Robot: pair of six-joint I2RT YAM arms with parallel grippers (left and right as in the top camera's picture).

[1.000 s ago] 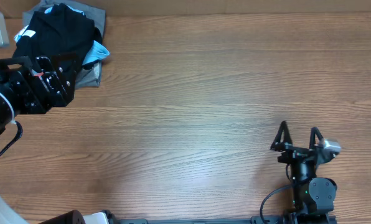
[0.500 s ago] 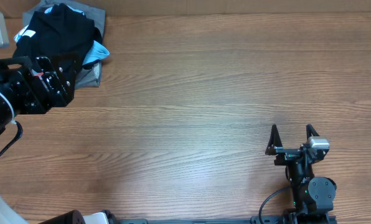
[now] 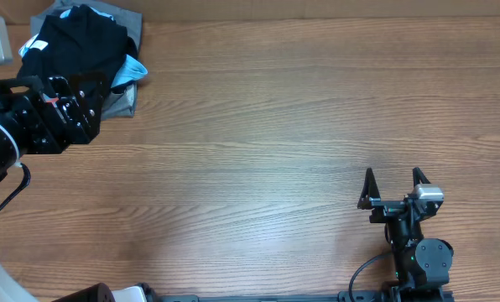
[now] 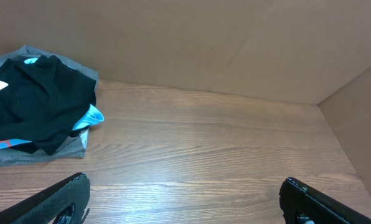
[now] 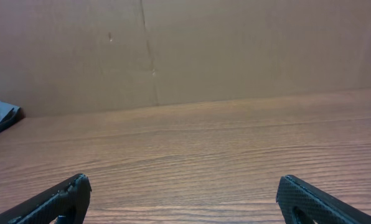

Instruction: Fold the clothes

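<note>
Black fabric tops the heap: the black T-shirt [image 3: 74, 42] lies crumpled and unfolded, with a light blue shirt [image 3: 132, 69] poking out under its right edge and a grey garment [image 3: 126, 102] beneath it. My left gripper [image 4: 184, 196] hovers high above the table, well short of the T-shirt on its near side, jaws spread wide and holding nothing. My right gripper [image 3: 393, 178] sits well apart from the T-shirt, off to its near right, jaws equally wide and empty. My worry is the layering. A deep pinch could catch the blue or grey cloth too and drag all three out, while a shallow one may slip off such thin fabric.
</note>
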